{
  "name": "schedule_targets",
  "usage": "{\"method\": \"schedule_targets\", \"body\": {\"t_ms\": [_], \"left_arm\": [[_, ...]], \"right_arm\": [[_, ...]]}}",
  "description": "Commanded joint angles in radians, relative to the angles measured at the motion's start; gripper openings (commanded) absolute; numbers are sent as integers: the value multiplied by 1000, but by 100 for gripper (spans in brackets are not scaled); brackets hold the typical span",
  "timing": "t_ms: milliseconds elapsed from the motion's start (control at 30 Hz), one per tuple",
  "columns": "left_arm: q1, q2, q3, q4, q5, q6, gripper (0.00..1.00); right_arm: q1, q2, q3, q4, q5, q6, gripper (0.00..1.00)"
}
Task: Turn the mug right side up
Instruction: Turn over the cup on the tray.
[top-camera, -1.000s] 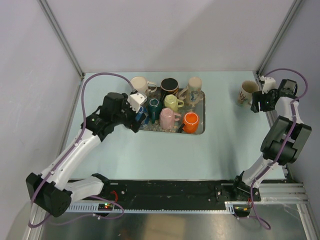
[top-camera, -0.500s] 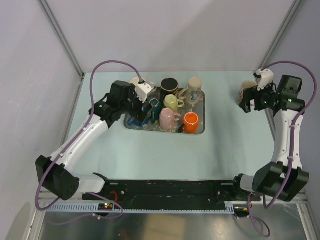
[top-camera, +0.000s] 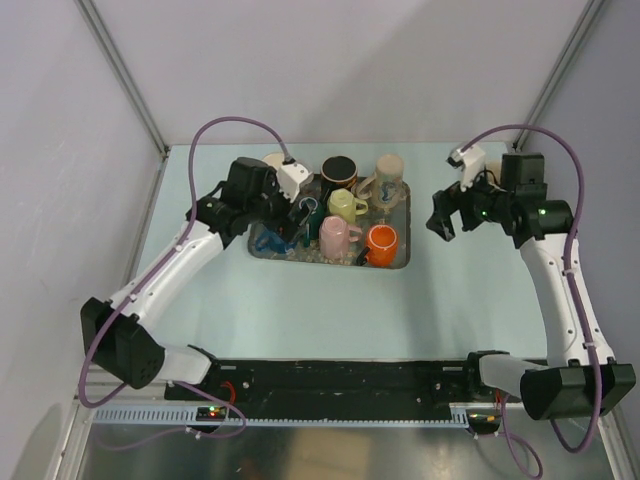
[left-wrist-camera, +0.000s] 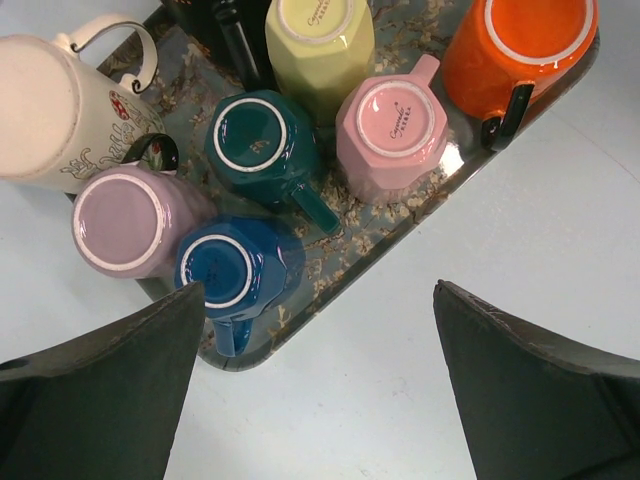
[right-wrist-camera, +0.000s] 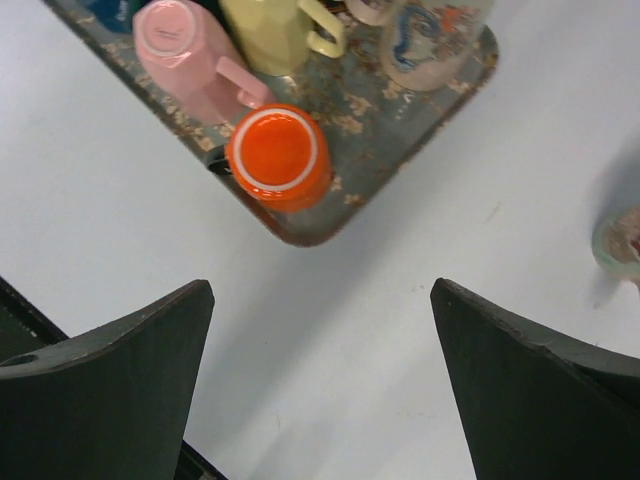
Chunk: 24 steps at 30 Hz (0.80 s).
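A patterned tray (top-camera: 402, 262) holds several mugs. In the left wrist view a lilac mug (left-wrist-camera: 125, 222), a blue mug (left-wrist-camera: 235, 268), a teal mug (left-wrist-camera: 262, 140) and a pink mug (left-wrist-camera: 392, 120) stand bottom up. The orange mug (right-wrist-camera: 278, 157) sits at the tray's near right corner, also bottom up. My left gripper (left-wrist-camera: 320, 290) hangs open above the tray's front left edge, its left finger beside the blue mug. My right gripper (right-wrist-camera: 322, 285) is open and empty over bare table, right of the tray. A mug's rim (right-wrist-camera: 620, 240) shows at that view's right edge.
A yellow mug (top-camera: 345, 205), a black mug (top-camera: 338, 172) and a tall beige mug (top-camera: 388, 175) stand at the tray's back. A cream mug (left-wrist-camera: 40, 110) is at its left end. Grey walls close the table on three sides.
My right gripper opened, left the cream mug at the far right and swung left toward the tray. My left gripper shifted a little further over the tray's left part.
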Motion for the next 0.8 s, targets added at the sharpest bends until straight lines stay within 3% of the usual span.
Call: {"method": "schedule_targets", "body": {"t_ms": [0,567,767], "left_arm": [[-5,-63,-3,44,6,-26,100],[-6,-107,-26,45,-15,-31,100],[-5,-154,-49,46,-37,-20,100]], "right_arm": [[92,3,1,40,39,31,97],[175,51,1,74,44,46,97],[265,87,16,97,80,65,98]]}}
